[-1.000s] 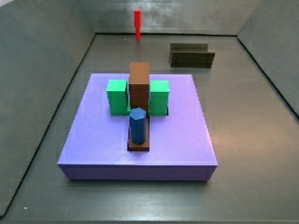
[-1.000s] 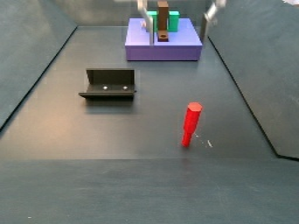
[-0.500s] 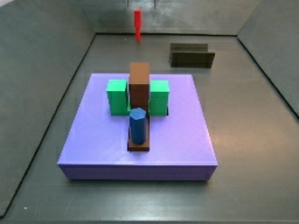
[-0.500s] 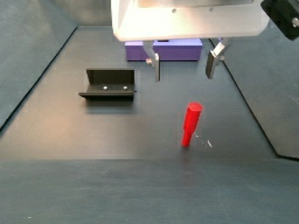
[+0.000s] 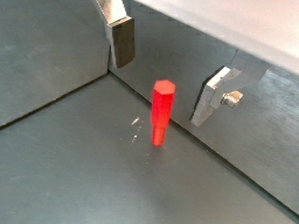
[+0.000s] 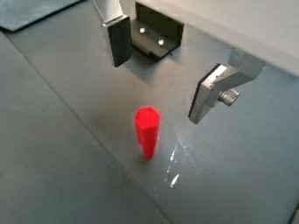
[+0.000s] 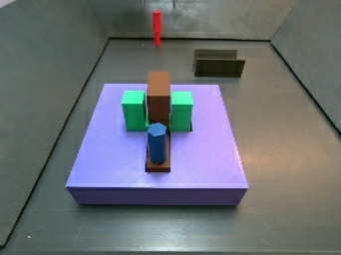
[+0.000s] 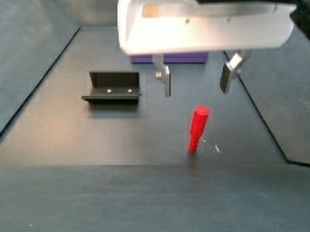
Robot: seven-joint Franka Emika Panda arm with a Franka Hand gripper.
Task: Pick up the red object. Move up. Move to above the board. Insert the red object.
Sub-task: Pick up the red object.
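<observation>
I see the red object (image 8: 198,130) standing upright on the grey floor, far from the board (image 7: 160,149), untouched. My gripper (image 8: 194,76) hangs above it with its jaws spread wide and empty; in both wrist views the fingers (image 5: 121,42) flank the peg without contact.

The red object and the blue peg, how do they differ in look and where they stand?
The red object is bright red and stands alone on the bare grey floor; the blue peg is blue and stands on the brown strip of the board. The open gripper hangs above the red object, its fingers touching nothing; the brown and green blocks are near the blue peg. Both stand upright.
</observation>
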